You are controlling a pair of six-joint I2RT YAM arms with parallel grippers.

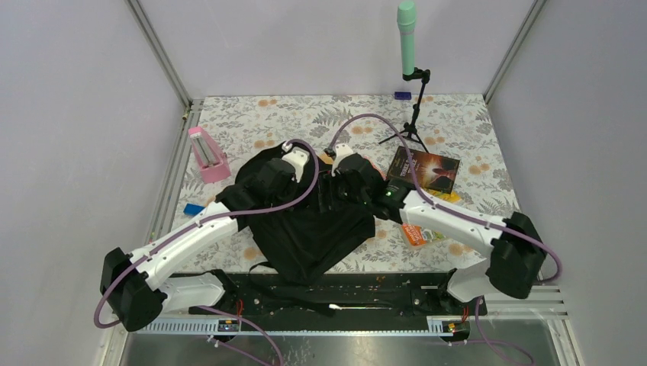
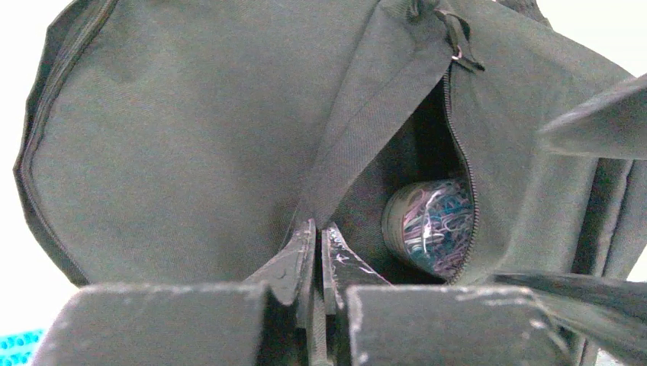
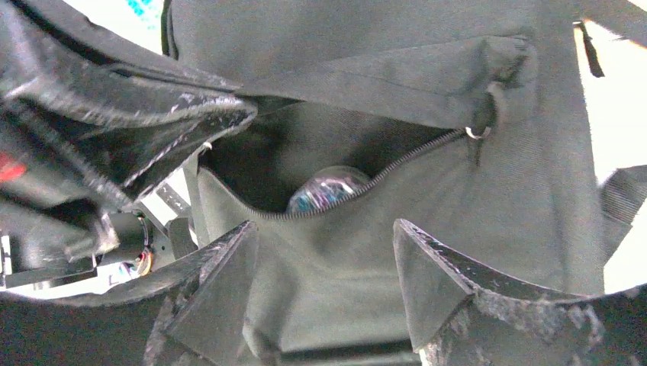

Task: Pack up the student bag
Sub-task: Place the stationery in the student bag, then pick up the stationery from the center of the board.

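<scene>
Top external view has the student bag (image 1: 305,229) flopped out flat on the flowery table (image 1: 488,137), right in front of the two arm bases, and both arms are bent in over its far end.

On the left wrist cam, the left gripper (image 2: 317,238) has its fingers pressed tight together, and it looks like they're pinching the edge of the bag's front pocket flap, holding the zip opening agape. Sitting down inside that pocket is a clear round tub (image 2: 431,225) stuffed with what look like coloured paper clips. The zip pull (image 2: 456,53) hangs at the top end of the opening.

The right wrist cam looks at the same pocket from the other side. The right gripper (image 3: 322,225) has its fingers spread wide with nothing between them, hovering just over the bag's fabric below the zip line. The tub peeks out past the zipper teeth there too, and the left gripper shows in the upper left corner of that view.

Other stuff around the bag: a pink holder (image 1: 207,152) just off its far left corner, a small blue thing (image 1: 194,208) to its left, a dark book (image 1: 423,169) just to its right, an orange packet (image 1: 416,234) to its right nearer the bases, and a green mic on a stand (image 1: 407,38) well behind it.
</scene>
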